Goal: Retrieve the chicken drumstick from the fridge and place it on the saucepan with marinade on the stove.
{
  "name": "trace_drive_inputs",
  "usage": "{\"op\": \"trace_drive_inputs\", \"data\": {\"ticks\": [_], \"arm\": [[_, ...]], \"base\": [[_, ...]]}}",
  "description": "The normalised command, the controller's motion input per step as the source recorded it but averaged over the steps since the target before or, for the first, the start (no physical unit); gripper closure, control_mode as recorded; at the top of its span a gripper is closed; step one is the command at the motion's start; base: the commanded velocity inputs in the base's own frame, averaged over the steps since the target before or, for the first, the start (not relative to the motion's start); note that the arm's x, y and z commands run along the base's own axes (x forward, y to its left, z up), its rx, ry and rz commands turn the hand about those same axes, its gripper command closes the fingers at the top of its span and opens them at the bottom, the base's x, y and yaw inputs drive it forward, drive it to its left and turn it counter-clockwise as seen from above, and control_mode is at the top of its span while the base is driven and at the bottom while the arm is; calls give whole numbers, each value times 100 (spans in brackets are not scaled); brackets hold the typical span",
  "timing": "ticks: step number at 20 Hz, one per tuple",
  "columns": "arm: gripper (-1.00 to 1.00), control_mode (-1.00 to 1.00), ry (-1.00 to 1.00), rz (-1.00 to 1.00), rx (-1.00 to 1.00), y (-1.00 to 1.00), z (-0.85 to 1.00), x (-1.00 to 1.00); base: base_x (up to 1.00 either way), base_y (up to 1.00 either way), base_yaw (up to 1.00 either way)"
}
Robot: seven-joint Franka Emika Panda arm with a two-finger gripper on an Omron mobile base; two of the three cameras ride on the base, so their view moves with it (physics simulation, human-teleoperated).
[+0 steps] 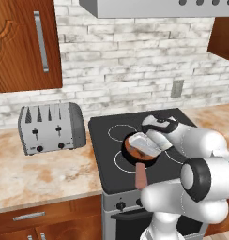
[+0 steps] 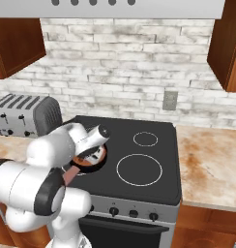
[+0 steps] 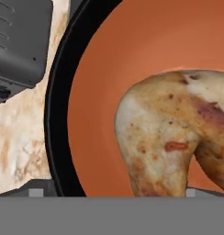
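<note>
My white arm (image 2: pixel 47 164) reaches from the lower left over the black stove (image 2: pixel 139 160), its wrist bent down above the saucepan with marinade (image 2: pixel 91 160) on the front-left burner. The pan's reddish sauce and pinkish handle (image 2: pixel 69 177) peek out beneath my forearm; my claw itself is hidden behind the wrist. A silver toaster (image 2: pixel 25 115) stands on the marbled bench (image 2: pixel 209 164) to the left of the stove. A grey wall outlet (image 2: pixel 170 100) sits in the white brick backsplash, under the steel hood (image 2: pixel 134 7).

both base views look down from behind at the stove (image 1: pixel 135 140), while the hand view peers closely into the saucepan (image 3: pixel 56 114).
</note>
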Motion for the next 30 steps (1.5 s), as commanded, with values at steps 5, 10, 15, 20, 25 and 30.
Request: {"op": "trace_drive_inputs", "data": {"ticks": [5,10,15,20,25,30], "arm": [[-100,-100,1,0,19,11,-22,1],[-100,-100,22,-2,4,51,-50,4],[-100,-100,19,-13,0,75,-96,2],[-100,-100,-9,-13,0,15,-2,-3],[-100,-100,15,-20,2,0,28,-18],[-100,-100,49,-27,1,0,48,-17]], "base": [[0,0,0],[0,0,0],[0,0,0],[0,0,0],[0,0,0],[0,0,0]]}}
